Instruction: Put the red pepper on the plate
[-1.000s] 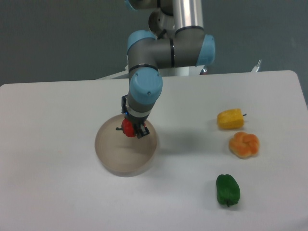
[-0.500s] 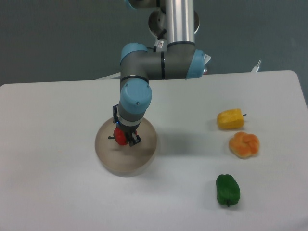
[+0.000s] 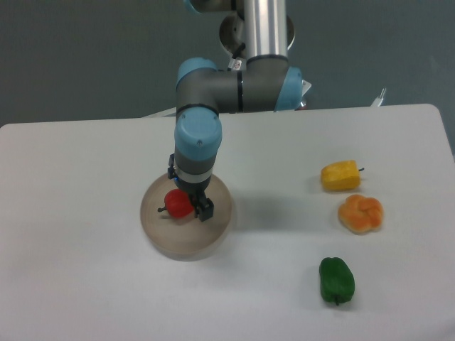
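Note:
The red pepper (image 3: 178, 204) lies on the round beige-grey plate (image 3: 213, 238), left of the plate's middle, its dark stem pointing left. My gripper (image 3: 190, 204) points straight down over the plate, right at the pepper. One dark finger (image 3: 205, 210) stands clear of the pepper's right side; the other finger is hidden behind the pepper. The jaws look spread apart, and the pepper seems to rest on the plate by itself.
A yellow pepper (image 3: 340, 175), an orange pepper (image 3: 360, 214) and a green pepper (image 3: 335, 280) lie in a line on the right half of the white table (image 3: 85, 298). The arm's upper links rise behind the plate.
The gripper brought the red pepper left and down onto the plate. The visible finger has since shifted right, away from the pepper, and more of the pepper shows.

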